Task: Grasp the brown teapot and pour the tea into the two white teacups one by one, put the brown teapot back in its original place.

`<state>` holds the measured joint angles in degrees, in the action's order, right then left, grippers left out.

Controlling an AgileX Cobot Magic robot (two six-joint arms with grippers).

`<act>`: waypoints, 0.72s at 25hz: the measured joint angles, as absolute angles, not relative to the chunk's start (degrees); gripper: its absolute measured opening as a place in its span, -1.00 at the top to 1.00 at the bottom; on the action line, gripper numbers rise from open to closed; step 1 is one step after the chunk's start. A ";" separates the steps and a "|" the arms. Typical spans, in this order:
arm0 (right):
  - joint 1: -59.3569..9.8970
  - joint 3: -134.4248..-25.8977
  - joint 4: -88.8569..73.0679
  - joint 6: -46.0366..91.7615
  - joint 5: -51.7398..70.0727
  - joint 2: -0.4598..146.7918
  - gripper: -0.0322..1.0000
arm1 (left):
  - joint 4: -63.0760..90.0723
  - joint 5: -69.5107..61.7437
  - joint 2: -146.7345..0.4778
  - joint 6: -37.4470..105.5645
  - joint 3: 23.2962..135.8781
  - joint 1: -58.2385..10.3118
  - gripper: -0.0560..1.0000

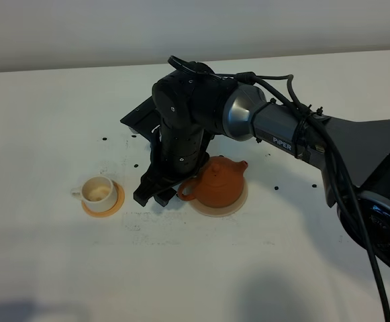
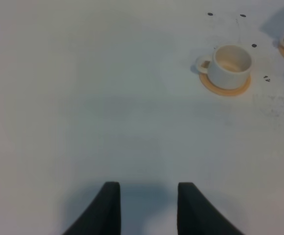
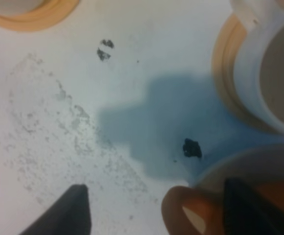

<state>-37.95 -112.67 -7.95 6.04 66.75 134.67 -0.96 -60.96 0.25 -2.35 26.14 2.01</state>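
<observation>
— While one white teacup sits on its orange coaster at the left, what is near it?
— The right gripper, fingers half open just left of the handle of the brown teapot, which rests on the beige disc.
— And the left gripper?
— Partly open and empty, over bare tabletop.

setting: robot lab or test bench. evidence: bare white tabletop with small black marker dots, plain pale wall along its far edge, cabled black robot arm marked "piper".
</observation>
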 joint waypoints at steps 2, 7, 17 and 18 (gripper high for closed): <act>-37.95 -112.67 -7.95 6.04 66.75 134.67 -0.14 | -0.96 -60.96 0.25 -2.35 26.14 2.01 0.32; -37.95 -112.67 -7.95 6.04 67.24 134.67 -0.14 | -0.96 -60.96 0.25 -2.35 26.14 2.01 0.32; -37.95 -105.16 -8.41 6.10 62.71 130.10 -0.14 | -0.96 -60.96 0.25 -2.35 26.14 2.01 0.32; -37.95 -104.09 -8.57 6.10 61.78 129.52 -0.14 | -0.96 -60.96 0.25 -2.35 26.14 2.01 0.32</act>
